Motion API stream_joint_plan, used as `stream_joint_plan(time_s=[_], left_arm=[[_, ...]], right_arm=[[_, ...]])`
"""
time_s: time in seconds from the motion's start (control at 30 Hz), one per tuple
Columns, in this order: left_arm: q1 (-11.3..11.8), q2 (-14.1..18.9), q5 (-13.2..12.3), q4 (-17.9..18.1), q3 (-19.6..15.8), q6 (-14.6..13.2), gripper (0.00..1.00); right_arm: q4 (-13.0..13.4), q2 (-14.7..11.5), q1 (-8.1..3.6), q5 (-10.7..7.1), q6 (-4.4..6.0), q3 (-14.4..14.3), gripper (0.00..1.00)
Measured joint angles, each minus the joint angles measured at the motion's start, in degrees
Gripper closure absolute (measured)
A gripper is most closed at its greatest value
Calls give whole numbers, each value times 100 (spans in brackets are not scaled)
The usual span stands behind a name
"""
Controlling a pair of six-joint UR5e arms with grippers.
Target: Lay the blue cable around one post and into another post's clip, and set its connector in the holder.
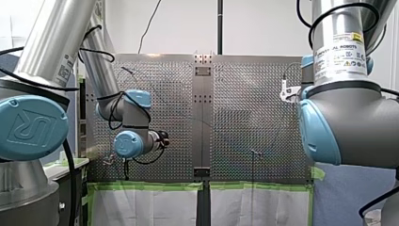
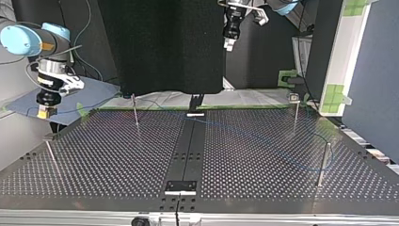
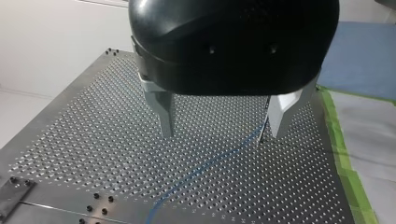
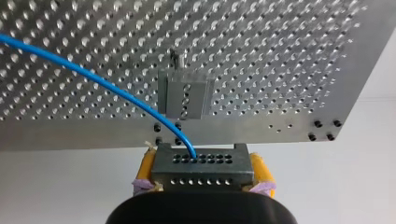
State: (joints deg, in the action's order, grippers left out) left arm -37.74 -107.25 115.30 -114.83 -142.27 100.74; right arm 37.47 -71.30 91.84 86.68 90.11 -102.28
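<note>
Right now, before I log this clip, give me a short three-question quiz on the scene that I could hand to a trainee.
1. True or false: my right gripper is shut on the connector.
2. Pick one. In the right wrist view, the holder is: A) on the table ahead of the held connector, without it; B) already holding the connector; C) gripped by the other arm.
3. Fill in the blank: in the left wrist view, the fingers of my left gripper stand ____ above the table, with the blue cable running on the table beneath them.

Key: 1 true; 2 A; 3 open.
</note>
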Motion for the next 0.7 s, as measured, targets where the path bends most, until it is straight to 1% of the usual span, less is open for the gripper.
stream_joint_plan(time_s=[0.13, 0.27, 0.4, 0.57, 0.7], left_arm=[[2, 0, 7, -77, 0, -2, 0], [8, 0, 12, -125, 0, 1, 0], [9, 1, 16, -156, 0, 10, 0], [9, 0, 21, -190, 0, 28, 0], [8, 0, 22, -206, 0, 32, 0]], right_arm=[[-166, 83, -65, -171, -91, 116, 100], [-333, 229, -105, -343, -234, 245, 100], [-525, 416, -139, -506, -420, 425, 100], [-756, 646, -144, -726, -650, 629, 100], [-940, 769, -144, -898, -830, 680, 100]])
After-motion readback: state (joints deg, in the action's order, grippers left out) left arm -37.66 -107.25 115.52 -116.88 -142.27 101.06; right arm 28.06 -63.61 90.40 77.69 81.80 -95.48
